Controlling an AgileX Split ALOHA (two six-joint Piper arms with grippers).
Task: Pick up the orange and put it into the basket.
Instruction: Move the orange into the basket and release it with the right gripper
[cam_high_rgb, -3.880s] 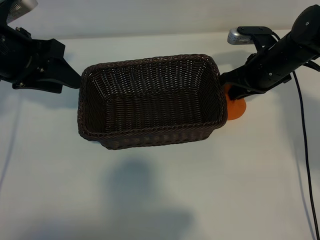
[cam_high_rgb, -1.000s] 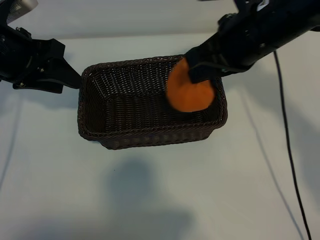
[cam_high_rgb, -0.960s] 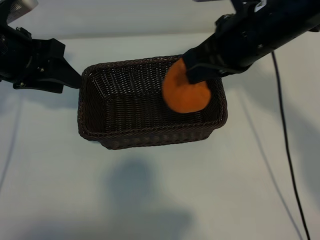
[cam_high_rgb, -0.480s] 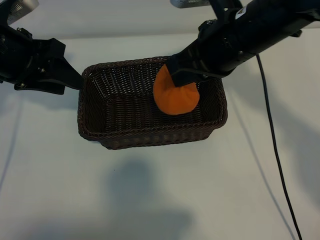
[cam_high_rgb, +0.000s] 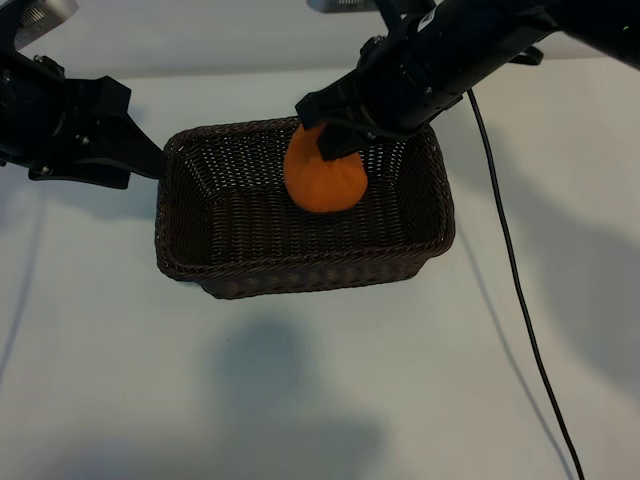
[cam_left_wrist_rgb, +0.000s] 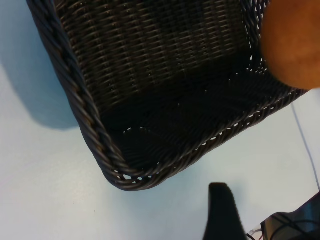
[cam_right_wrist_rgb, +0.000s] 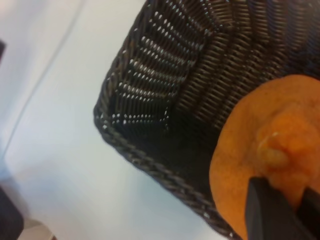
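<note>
Exterior view: right pincer (cam_high_rgb: 322, 138) hangs over the basket (cam_high_rgb: 300, 275), clamped shut on the knobbly top of the orange (cam_high_rgb: 322, 180).
Orange's place: hanging inside the basket's outline, a little toward 1 o'clock of its middle, near the 12 o'clock wall; whether it touches the woven floor I cannot tell.
Orange from pincer: directly below the fingertips, at 6 o'clock from them in this view, so the drop line runs straight down.
Right wrist view: the dark fingers (cam_right_wrist_rgb: 265, 210) pinch the raised stem bump, with the fruit's dome hanging beneath.
Nearer arm: the right, which carries the fruit.
Left pincer (cam_high_rgb: 135, 150): parked just beyond the basket's 9 o'clock end, open and empty.
Worktop (cam_high_rgb: 320, 400): pale and bare around the basket.
Next move, as I judge it: spread the right fingers; the orange should settle on the basket floor.
</note>
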